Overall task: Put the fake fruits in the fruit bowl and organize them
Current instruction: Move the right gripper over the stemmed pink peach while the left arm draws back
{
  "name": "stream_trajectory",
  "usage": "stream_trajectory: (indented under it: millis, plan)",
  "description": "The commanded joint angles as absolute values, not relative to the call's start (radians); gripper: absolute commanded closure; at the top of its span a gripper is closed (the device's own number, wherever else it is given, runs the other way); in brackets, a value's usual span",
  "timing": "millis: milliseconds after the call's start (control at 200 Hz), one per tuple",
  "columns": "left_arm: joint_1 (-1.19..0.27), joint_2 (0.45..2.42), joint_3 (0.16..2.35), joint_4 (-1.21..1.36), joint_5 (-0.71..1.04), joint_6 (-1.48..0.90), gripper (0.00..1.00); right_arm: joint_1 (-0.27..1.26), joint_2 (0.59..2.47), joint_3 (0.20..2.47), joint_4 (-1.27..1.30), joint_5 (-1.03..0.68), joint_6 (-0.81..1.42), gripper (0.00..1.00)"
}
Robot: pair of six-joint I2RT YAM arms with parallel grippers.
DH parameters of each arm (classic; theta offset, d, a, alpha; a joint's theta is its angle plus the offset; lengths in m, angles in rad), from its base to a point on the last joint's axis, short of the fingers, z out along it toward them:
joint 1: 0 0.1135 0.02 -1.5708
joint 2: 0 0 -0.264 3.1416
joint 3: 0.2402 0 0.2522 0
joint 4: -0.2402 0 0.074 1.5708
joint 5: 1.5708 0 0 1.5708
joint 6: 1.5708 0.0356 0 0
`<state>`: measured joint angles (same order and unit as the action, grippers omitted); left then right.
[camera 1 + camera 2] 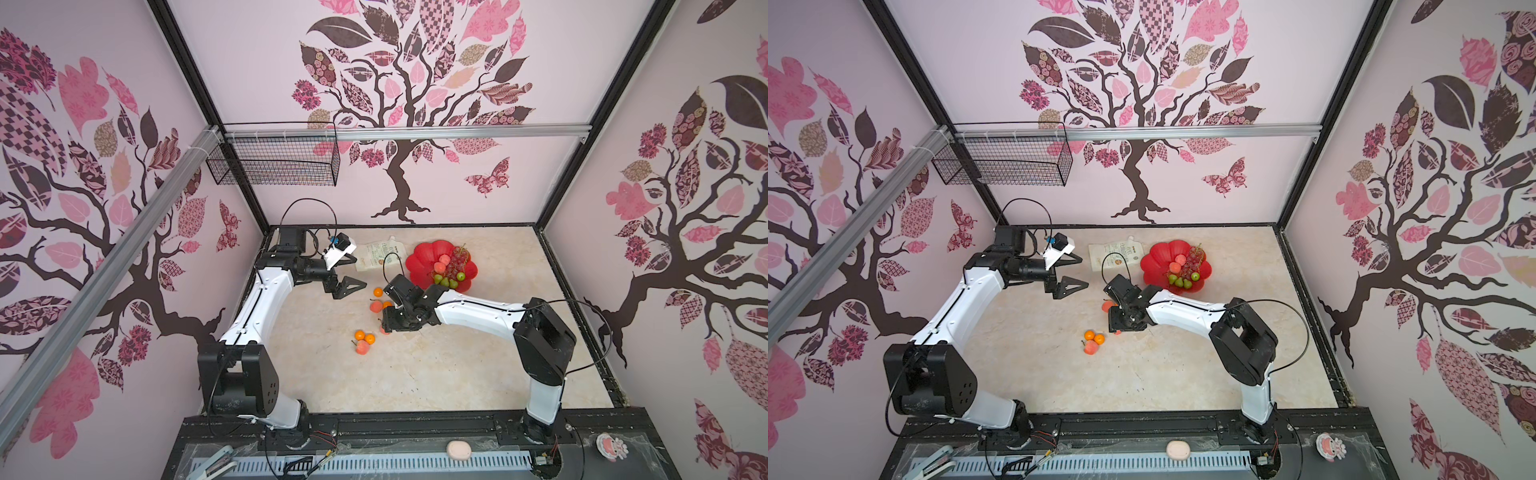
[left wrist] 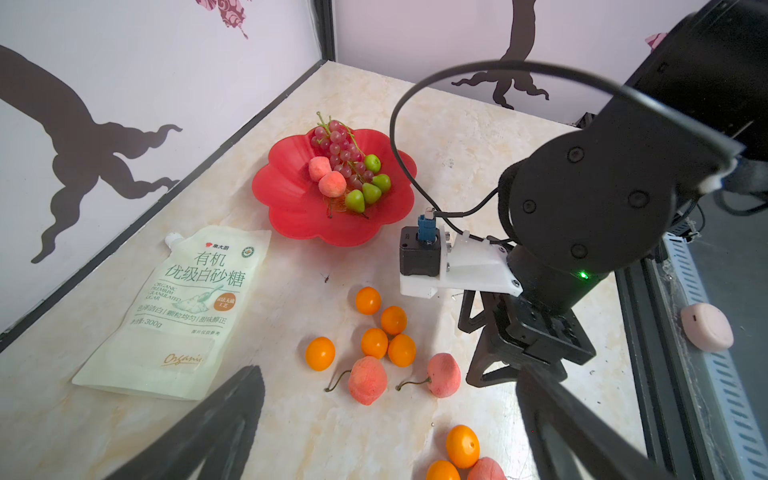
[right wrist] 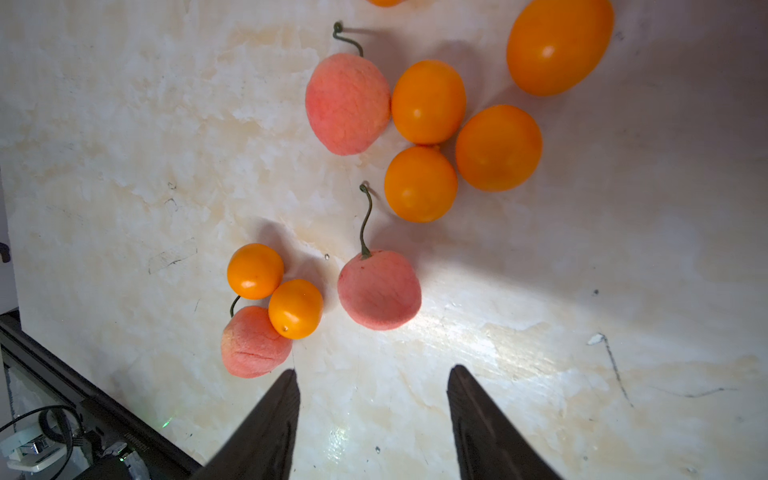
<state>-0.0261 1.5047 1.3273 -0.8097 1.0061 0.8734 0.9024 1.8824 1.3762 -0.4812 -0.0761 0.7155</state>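
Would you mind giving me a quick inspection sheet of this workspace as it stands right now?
Surface: beige marbled tabletop, light scuff marks.
Job's things: red fruit bowl holds a grape bunch, two peaches, four green pears and apples; seven tangerines and three loose peaches lie on the table.
Clutter: white sugar pouch beside the bowl; pale pink oval lump on the front rail.
Grippers: left gripper open, empty; right gripper open, empty, fingertips near one loose peach.
Cables: a black cable loops off each wrist.
Surroundings: tree-print walls; black wire basket on the back rail.
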Motion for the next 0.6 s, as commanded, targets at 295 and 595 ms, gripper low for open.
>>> stream_trajectory:
  millis: [295, 595]
  plan:
    - [-0.026, 1.52, 1.301, -0.815, 1.032, 0.902, 0.02, 0.907, 2.005, 1.457, -0.495, -0.078, 0.702, 0.38]
    - [-0.025, 1.526, 1.299, -0.794, 1.071, 0.88, 0.02, 0.907, 2.069, 1.486, -0.496, -0.066, 0.686, 0.38]
